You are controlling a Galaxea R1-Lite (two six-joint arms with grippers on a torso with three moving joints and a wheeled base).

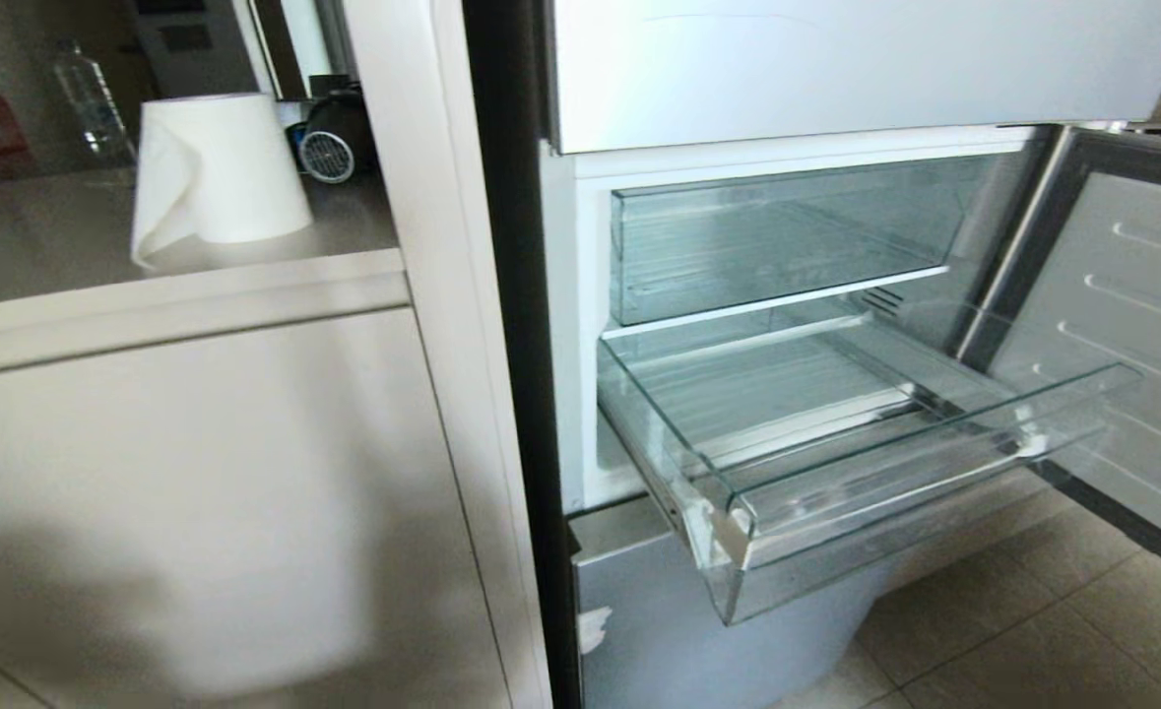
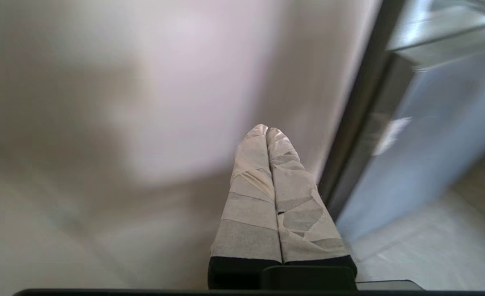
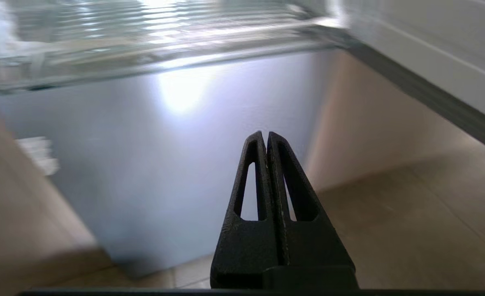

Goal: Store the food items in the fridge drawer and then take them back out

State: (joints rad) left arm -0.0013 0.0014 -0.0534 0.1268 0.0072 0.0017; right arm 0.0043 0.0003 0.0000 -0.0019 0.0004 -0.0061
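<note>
The clear fridge drawer (image 1: pixel 895 463) stands pulled out of the open fridge, with white tape scraps on its front corner (image 1: pixel 723 527), and nothing lies inside it. Its underside shows in the right wrist view (image 3: pixel 143 53). The food items are out of view. My left gripper (image 2: pixel 266 130), its fingers wrapped in white tape, is shut on nothing and points at the pale cabinet side beside the fridge. Below the drawer my right gripper (image 3: pixel 266 135), black, is shut and empty, facing the silver lower fridge front (image 3: pixel 176 156). Neither arm shows in the head view.
Above the pulled-out drawer sits a second clear drawer (image 1: pixel 787 236), pushed in. The fridge door (image 1: pixel 1122 325) stands open at the right. Left of the fridge is a counter (image 1: pixel 68 236) with a paper towel roll (image 1: pixel 216 172), a bottle (image 1: pixel 93 103) and a small dark device (image 1: pixel 329 148). Tiled floor (image 1: pixel 1023 611) lies below.
</note>
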